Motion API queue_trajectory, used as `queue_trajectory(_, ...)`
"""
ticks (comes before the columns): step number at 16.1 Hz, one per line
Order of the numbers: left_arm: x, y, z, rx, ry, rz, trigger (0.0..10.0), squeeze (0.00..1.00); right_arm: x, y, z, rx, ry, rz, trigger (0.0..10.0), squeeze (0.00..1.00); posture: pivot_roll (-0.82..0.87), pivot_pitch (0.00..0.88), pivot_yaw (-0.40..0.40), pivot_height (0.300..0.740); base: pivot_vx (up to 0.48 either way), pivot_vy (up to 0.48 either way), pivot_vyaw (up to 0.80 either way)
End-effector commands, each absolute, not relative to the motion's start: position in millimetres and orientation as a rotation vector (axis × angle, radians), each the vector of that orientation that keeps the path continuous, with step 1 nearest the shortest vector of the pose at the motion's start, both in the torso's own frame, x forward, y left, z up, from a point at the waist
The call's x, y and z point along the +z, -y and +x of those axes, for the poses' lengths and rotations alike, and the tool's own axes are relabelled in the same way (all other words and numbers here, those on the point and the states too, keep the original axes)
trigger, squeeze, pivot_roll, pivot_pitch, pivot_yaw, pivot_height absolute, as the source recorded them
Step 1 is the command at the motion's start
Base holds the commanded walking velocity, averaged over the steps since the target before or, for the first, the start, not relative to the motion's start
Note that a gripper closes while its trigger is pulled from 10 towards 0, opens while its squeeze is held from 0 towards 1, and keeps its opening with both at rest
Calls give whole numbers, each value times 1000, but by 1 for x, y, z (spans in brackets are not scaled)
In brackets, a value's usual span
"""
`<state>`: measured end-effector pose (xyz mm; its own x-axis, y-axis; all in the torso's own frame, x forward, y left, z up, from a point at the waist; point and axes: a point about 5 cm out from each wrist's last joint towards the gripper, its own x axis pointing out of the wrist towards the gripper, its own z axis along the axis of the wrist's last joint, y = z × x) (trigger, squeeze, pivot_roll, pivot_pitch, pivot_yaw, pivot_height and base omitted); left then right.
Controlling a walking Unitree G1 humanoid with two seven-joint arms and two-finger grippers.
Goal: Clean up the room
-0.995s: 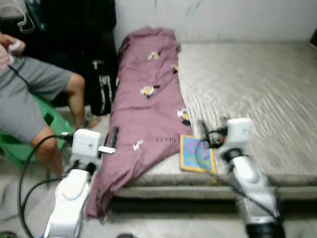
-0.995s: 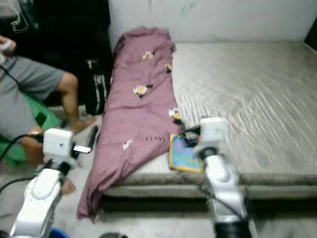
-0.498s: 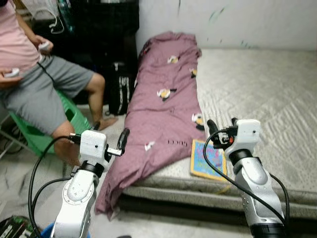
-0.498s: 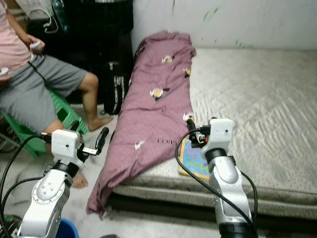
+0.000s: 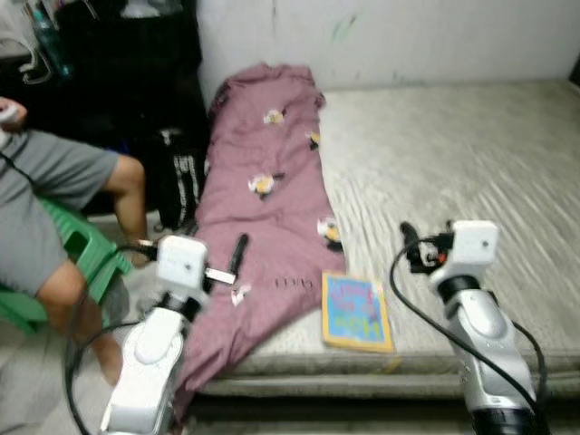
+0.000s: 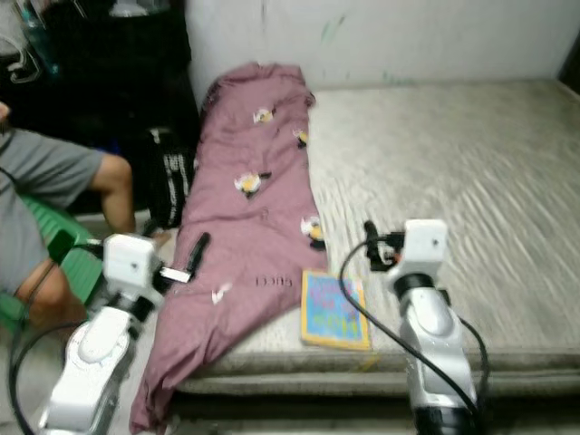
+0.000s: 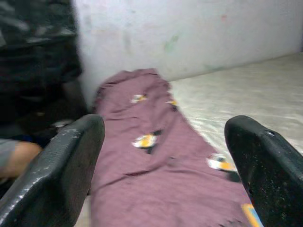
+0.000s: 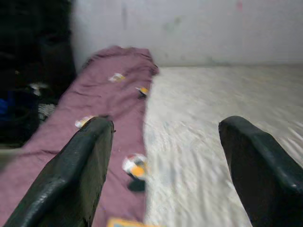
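Sitting at far left: a person (image 5: 41, 204) in grey shorts, on a green stool (image 5: 82, 258) beside the bed, one bare knee bent toward the robot.
Dark bag: a black bag (image 5: 181, 177) with white lettering stands on the floor between the person's leg and the mattress edge.
Left tool: the left tool (image 5: 237, 252) is raised in front of the robot, over the hanging edge of the blanket; its two black fingers (image 7: 61, 170) stand wide apart in the wrist view, released, holding nothing.
Blanket: a mauve blanket (image 5: 263, 199) with small cartoon prints lies in a long strip down the left side of the mattress, its near end drooping off the edge toward the floor.
Book: a colourful picture book (image 5: 355, 311) lies flat near the front edge of the mattress, just beside the blanket (its cover is too blurred to read).
Mattress: the bare grey quilted mattress (image 5: 471, 154) stretches back to a white wall (image 5: 408, 36).
Right tool: the right tool (image 5: 410, 243) hovers above the mattress, just right of the book; its fingers (image 8: 78, 175) are spread apart, released and empty.
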<state>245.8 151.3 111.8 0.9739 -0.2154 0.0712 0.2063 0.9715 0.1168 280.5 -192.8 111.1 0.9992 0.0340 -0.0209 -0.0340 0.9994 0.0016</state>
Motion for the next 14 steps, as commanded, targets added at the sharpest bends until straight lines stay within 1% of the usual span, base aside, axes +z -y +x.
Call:
queue_trajectory(1, 110, -157, 246, -188, 65, 131, 10000, 0, 111, 184, 281, 61, -14, 7, 10000, 0, -48, 0, 29, 740, 0, 0, 0)
queue_trajectory(5, 111, -155, 249, -201, 71, 152, 10000, 0, 112, 184, 282, 59, -10, -1, 10000, 0, -43, 0, 29, 740, 0, 0, 0)
queue_trajectory(9, 114, -157, 250, -201, 81, 152, 10000, 0, 115, 183, 284, 58, -5, -5, 10000, 0, -32, 0, 41, 740, 0, -371, 0)
queue_trajectory(14, 114, -159, 247, -203, 71, 151, 10000, 0, 112, 180, 280, 17, 2, 6, 10000, 0, -39, 0, 51, 740, 0, -480, 0)
